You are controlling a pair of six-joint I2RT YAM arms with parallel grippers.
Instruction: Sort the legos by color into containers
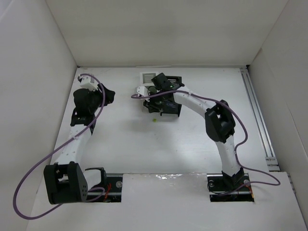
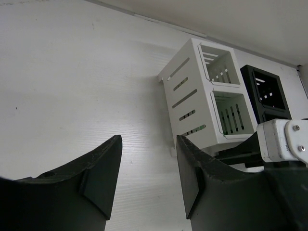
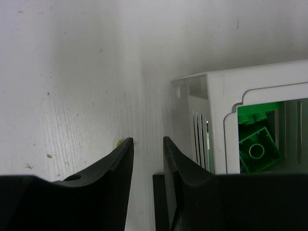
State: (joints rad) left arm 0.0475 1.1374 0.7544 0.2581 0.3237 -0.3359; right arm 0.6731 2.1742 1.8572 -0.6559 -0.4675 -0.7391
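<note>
The containers (image 2: 192,103) show in the left wrist view as two white slatted bins with a black bin (image 2: 267,91) behind them. In the top view the right arm covers most of the block; one white bin (image 1: 147,77) shows. In the right wrist view a white bin (image 3: 224,96) holds green legos (image 3: 257,150). A tiny yellow-green lego (image 1: 154,120) lies on the table in front of the bins; it also shows at my right gripper's left fingertip (image 3: 119,143). My right gripper (image 3: 147,140) is partly closed and empty, low beside the bins. My left gripper (image 2: 149,139) is open and empty, left of the bins.
White walls enclose the table (image 1: 144,149) on the left, back and right. A metal rail (image 1: 260,120) runs along the right side. Purple cables loop off both arms. The right arm's white wrist part (image 2: 284,142) shows at the right of the left wrist view.
</note>
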